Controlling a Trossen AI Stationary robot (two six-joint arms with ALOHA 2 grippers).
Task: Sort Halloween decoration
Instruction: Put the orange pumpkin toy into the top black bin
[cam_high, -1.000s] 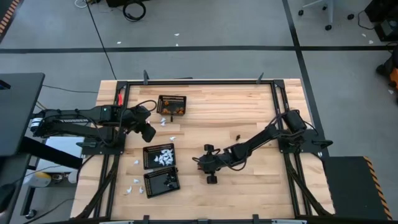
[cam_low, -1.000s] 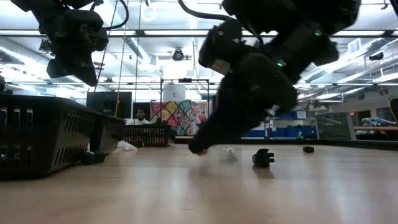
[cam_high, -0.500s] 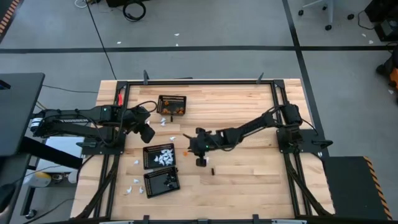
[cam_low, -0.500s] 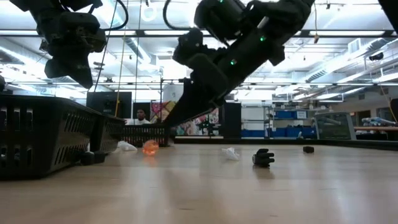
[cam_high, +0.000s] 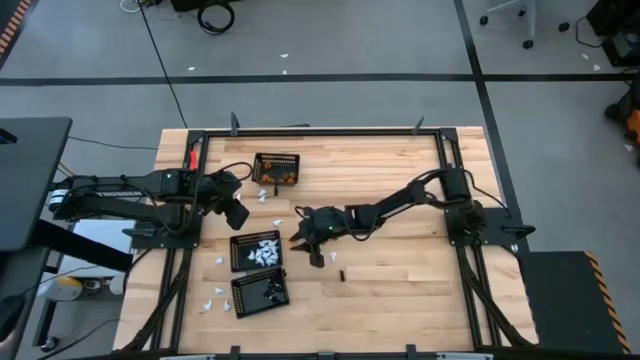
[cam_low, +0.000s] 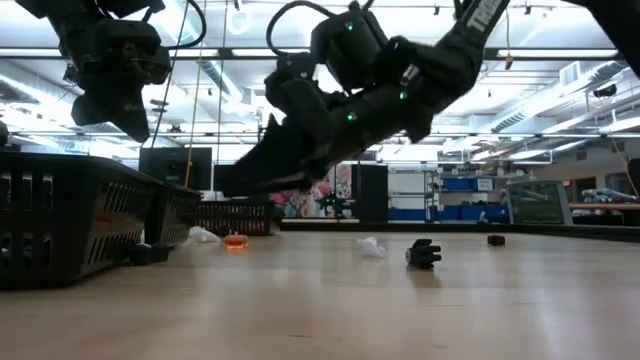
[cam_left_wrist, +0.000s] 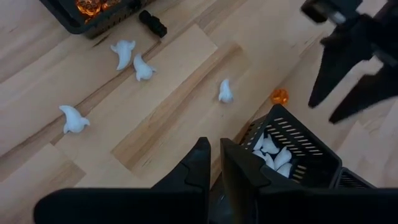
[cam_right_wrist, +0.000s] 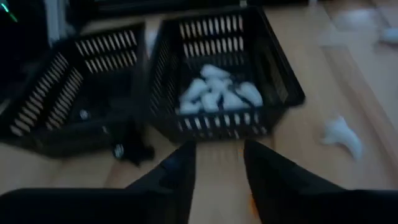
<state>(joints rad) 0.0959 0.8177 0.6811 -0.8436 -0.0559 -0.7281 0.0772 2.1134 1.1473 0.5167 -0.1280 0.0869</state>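
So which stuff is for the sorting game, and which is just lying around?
For the job:
orange pumpkin
white ghosts
black piece
mesh baskets
right gripper, open
left gripper

Just lying about:
cables
office chair

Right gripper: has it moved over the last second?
Yes. In the high view the right gripper has swung from mid-table toward the basket of white pieces and now hangs beside it, fingers apart.
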